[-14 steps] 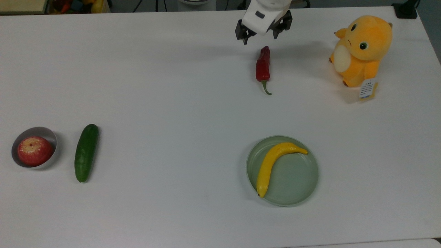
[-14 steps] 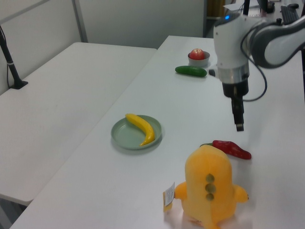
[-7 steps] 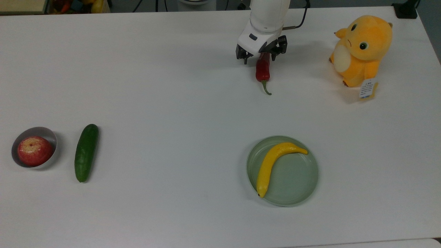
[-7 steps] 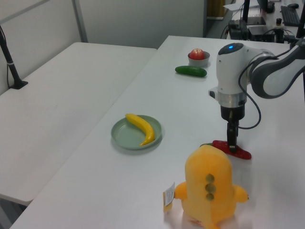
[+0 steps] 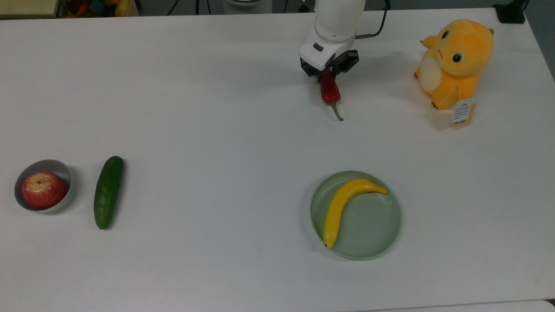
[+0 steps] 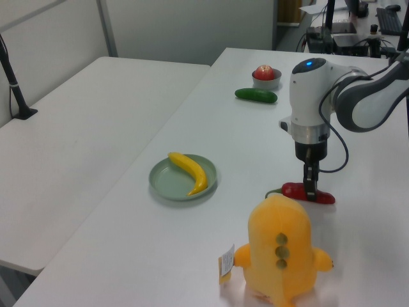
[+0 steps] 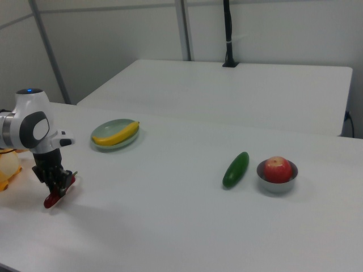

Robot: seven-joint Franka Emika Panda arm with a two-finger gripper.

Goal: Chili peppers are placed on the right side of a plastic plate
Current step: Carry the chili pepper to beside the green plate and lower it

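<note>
Gripper point(image 5: 328, 74) pinched closed on the glossy, wrinkled red chili point(image 5: 330, 91); the round translucent plate point(image 5: 381, 219) holds a curved banana point(image 5: 340, 206).

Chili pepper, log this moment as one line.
gripper shut on chili pepper | plastic plate holds banana

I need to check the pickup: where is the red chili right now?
The chili is near the top view's upper edge, right of centre, in the hand, with the orange plush toy to its right and the plastic plate well below.

White table point(image 5: 217, 108) holds plate point(image 5: 381, 242), cucumber point(image 5: 108, 192), bowl point(image 5: 65, 173), plush point(image 5: 455, 65).
</note>
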